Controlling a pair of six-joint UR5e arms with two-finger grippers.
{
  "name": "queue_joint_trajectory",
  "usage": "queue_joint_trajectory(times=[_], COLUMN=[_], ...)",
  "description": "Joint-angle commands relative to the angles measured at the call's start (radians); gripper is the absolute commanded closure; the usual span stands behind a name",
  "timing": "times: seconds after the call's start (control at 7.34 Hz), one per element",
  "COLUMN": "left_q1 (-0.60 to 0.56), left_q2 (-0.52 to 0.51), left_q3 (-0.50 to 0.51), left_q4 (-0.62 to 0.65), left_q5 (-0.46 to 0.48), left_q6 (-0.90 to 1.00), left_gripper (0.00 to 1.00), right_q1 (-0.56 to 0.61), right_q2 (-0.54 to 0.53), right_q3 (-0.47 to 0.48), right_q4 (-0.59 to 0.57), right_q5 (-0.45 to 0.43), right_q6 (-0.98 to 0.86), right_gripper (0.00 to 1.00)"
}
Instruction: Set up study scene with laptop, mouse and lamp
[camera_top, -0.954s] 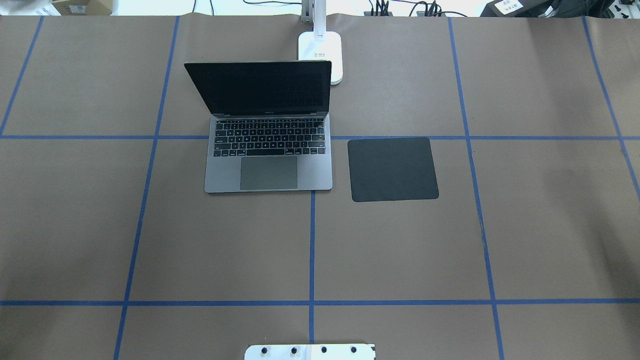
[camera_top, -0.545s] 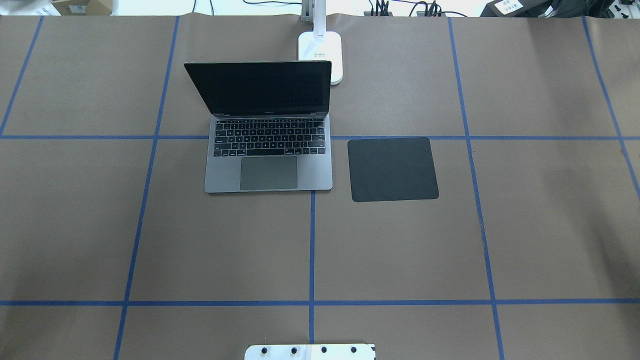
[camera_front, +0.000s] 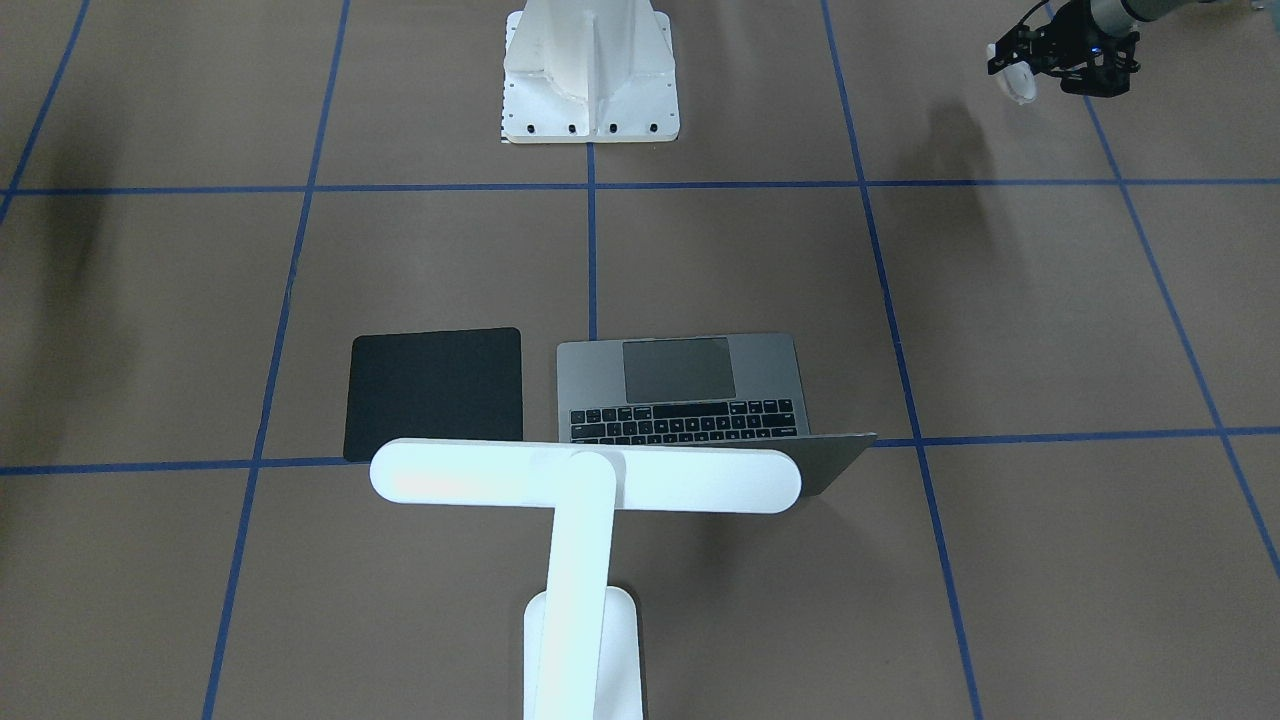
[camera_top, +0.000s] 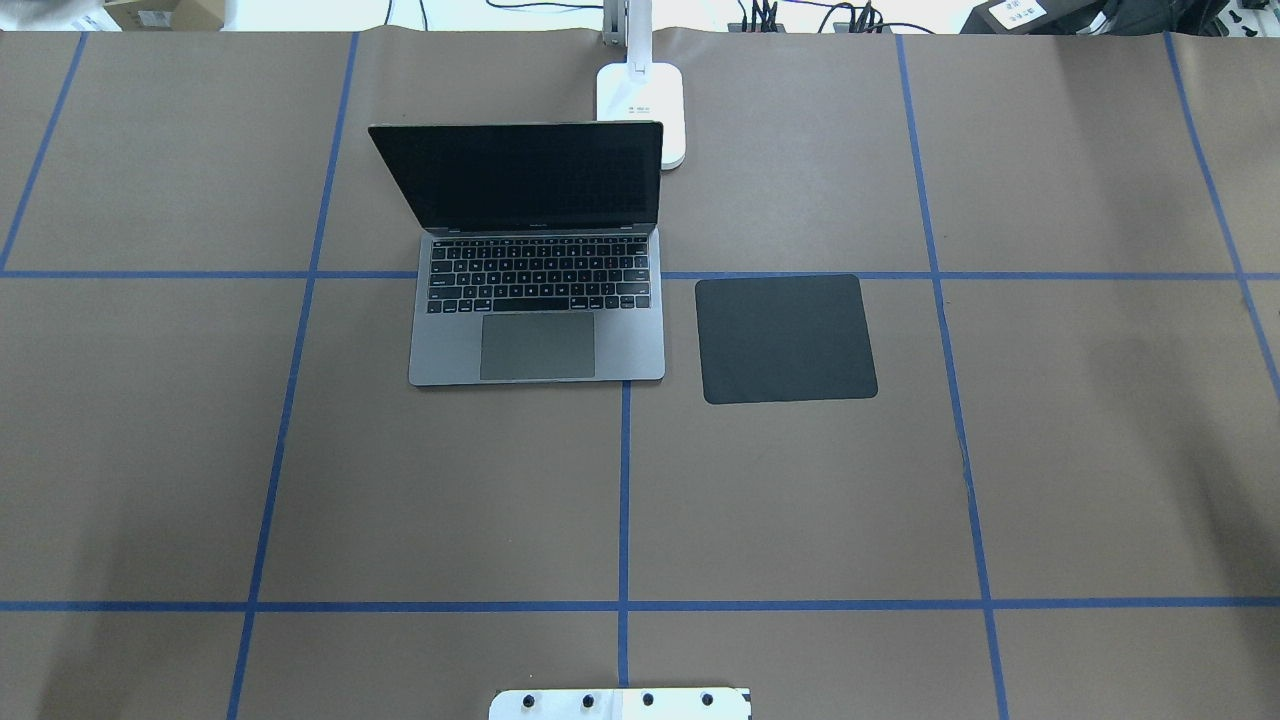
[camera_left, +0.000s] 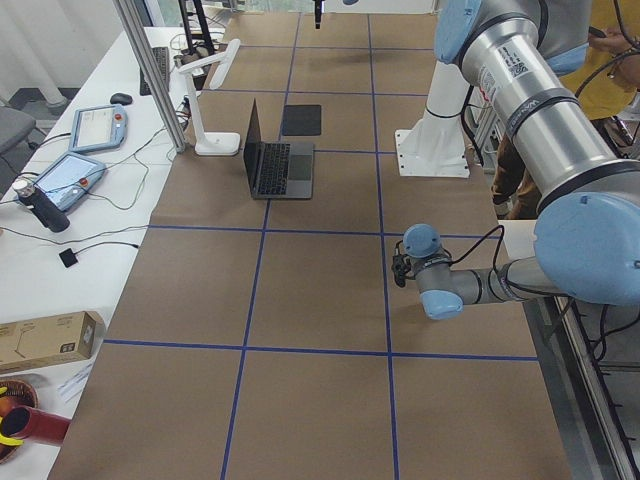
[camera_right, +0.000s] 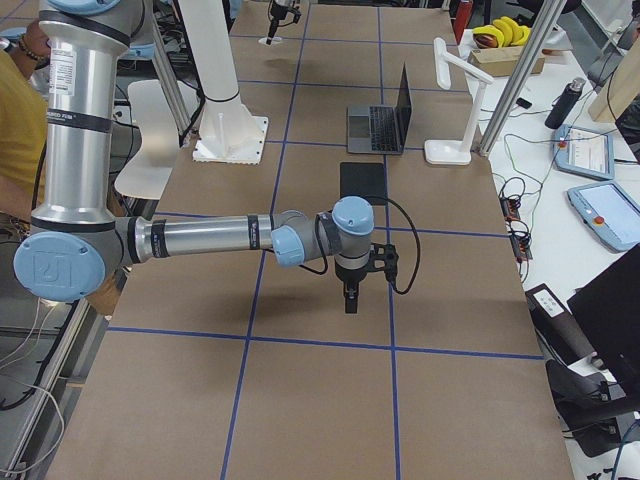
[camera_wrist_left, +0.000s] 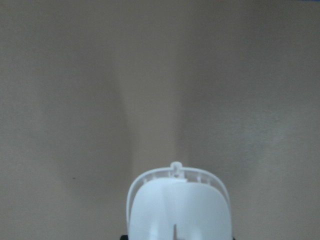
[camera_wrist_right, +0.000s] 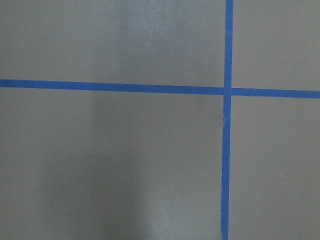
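A brown paper-covered surface (camera_top: 800, 500), marked into squares by blue tape, seen from several cameras. The laptop (camera_top: 537, 320) sits open near the middle with its screen dark and upright. The white lamp (camera_front: 585, 475) stands just behind the screen, and its long bar head reaches over the lid's top edge. A flat black mat (camera_top: 785, 338) lies just beside the laptop, on the robot's right, with nothing on it.

In the overhead view nothing has shifted over the last second. Laptop, lamp and mat lie exactly where they were, and neither arm has entered that view.

The action is off to the robot's left. The left pincer (camera_front: 1030, 62) is closed around the mouse (camera_front: 1016, 85) and holds it in the air above bare paper, well apart from the laptop. Its wrist camera shows the mouse's glossy white shell filling the bottom of the frame, with only brown paper beyond.

The right pincer (camera_right: 349, 292) hangs point-down over the surface, on the robot's right and nearer than the mat. Its jaws are wide open.

Judged from this, laptop and lamp look set and the mouse is the last piece. The empty mat is its likely place. The left arm would then have to carry it past the open laptop without clipping the screen.
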Motion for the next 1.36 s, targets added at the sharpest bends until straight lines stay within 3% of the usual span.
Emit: queue_joint_trajectory(times=[0.0,0.41,0.68,0.95,1.09,1.23], left_q1=[-0.083,-0.169,-0.212,-0.212,-0.210,-0.206], left_q2=[-0.087,-0.344,-0.612,-0.911,-1.095,-1.251], left_q3=[-0.138,-0.206,-0.213,-0.199,-0.178,-0.106], left_q4=[0.196,0.491,0.770,1.094,1.313,1.417], left_q5=[0.001,0.007,0.014,0.088,0.126,0.158], left_q6=[-0.007,0.004,0.012,0.021,0.057,0.068], left_gripper=[0.76,0.78,0.79,0.79,0.79,0.79], right_q1=[0.000,0.002,0.020,0.072,0.095,0.121], right_q2=[0.003,0.003,0.000,-0.006,-0.026,-0.041], right_q3=[-0.004,-0.004,-0.005,-0.005,-0.005,-0.005], right_q4=[0.000,0.000,0.000,-0.012,-0.015,-0.023], right_q5=[0.000,-0.002,-0.005,0.001,0.000,0.003], right_q6=[0.000,0.000,-0.003,-0.049,-0.134,-0.194], right_gripper=[0.00,0.00,0.00,0.00,0.00,0.00])
